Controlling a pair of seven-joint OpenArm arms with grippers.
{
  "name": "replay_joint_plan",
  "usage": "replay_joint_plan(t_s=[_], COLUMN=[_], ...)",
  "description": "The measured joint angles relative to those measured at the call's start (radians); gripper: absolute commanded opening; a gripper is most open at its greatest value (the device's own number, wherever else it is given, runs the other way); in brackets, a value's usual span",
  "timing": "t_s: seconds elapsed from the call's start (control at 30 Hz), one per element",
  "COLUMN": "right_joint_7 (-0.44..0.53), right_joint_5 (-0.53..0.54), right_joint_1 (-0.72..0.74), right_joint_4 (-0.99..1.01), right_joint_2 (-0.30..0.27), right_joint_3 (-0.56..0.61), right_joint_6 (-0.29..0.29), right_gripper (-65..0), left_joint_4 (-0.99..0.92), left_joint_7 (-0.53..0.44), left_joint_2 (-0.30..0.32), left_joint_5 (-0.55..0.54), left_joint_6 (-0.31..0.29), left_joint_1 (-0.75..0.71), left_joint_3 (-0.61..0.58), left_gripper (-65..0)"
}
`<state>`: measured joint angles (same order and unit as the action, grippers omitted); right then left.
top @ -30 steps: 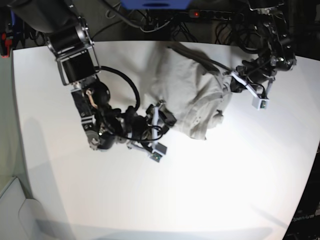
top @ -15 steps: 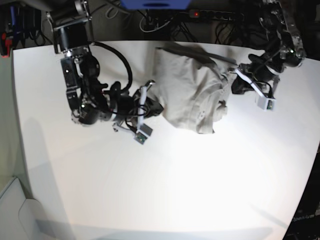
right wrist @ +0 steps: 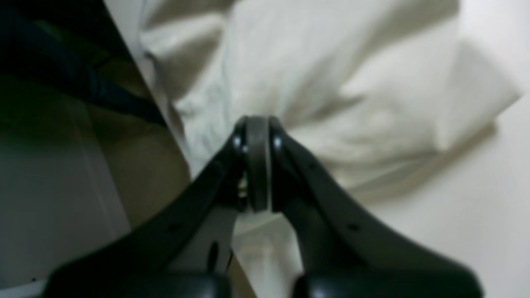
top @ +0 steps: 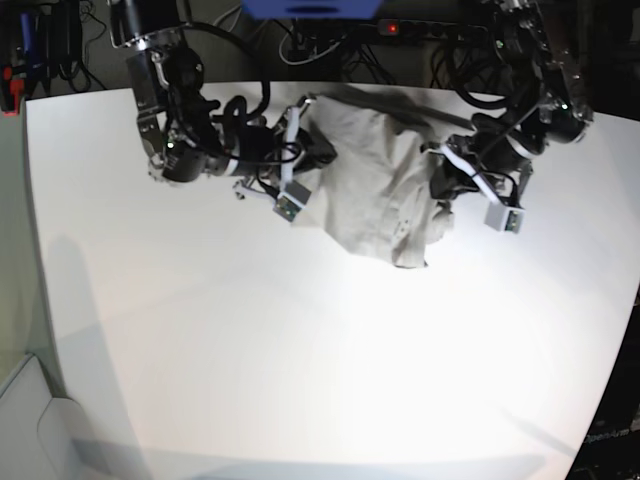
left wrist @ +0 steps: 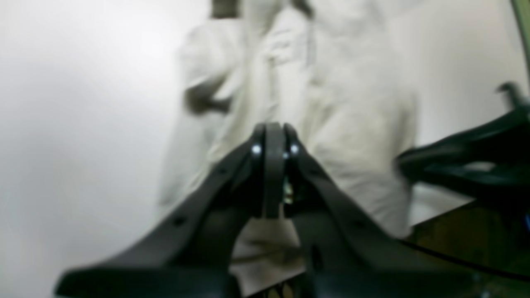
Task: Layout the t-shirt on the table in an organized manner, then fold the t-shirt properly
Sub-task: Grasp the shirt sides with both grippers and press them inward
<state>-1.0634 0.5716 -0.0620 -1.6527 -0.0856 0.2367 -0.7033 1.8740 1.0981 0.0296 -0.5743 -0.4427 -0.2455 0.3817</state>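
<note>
A: Across the base view, the t-shirt (top: pixel 375 185) lies bunched at the far edge of the surface (top: pixel 300 350), an arm at each side.

B: Both wrist views: left fingers (left wrist: pixel 271 142) and right fingers (right wrist: pixel 256 136) closed, apparently pinching cloth to spread it.

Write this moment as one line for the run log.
t-shirt: bunched, far side of table | left gripper: shut at shirt edge | right gripper: shut at shirt edge | fold: not yet done

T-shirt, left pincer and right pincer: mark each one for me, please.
t-shirt (top: pixel 375 195), base view, middle of the bunched fabric.
left pincer (left wrist: pixel 273 142), left wrist view, the closed fingertips against the cloth.
right pincer (right wrist: pixel 256 134), right wrist view, the closed fingertips at the shirt's edge.
</note>
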Motion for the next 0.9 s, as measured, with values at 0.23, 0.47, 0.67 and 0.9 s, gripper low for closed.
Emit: replay_joint_plan(t_s=[0.23,0.47,0.67,0.9], right_joint_7=[0.013,0.042,0.054,0.060], right_joint_5=[0.000,0.002,0.002,0.002], right_joint_1=[0.016,0.034,0.036,0.037], right_joint_4=[0.005,0.114,0.126,0.126], right_joint_2=[-0.001,0.000,0.000,-0.008], right_joint_3=[0.000,0.001,0.001,0.035], right_joint_6=[0.000,0.000,0.000,0.000], right_gripper=[-63.6,-63.6,-63.6,-63.6], left_joint_4=[0.000,0.032,0.020,0.067], left_joint_7=[0.000,0.000,0.003,0.020], left_joint_2=[-0.005,0.042,0.037,0.003], left_joint_5=[0.008,0.006,0.005,-0.176], left_joint_6=[0.001,0.002,0.001,0.002], left_joint_1=[-0.009,-0.060,-0.061,-0.050], left_joint_3=[-0.051,0.056,0.074,0.008], left_gripper=[-64.5,-64.4,-64.4,-64.8])
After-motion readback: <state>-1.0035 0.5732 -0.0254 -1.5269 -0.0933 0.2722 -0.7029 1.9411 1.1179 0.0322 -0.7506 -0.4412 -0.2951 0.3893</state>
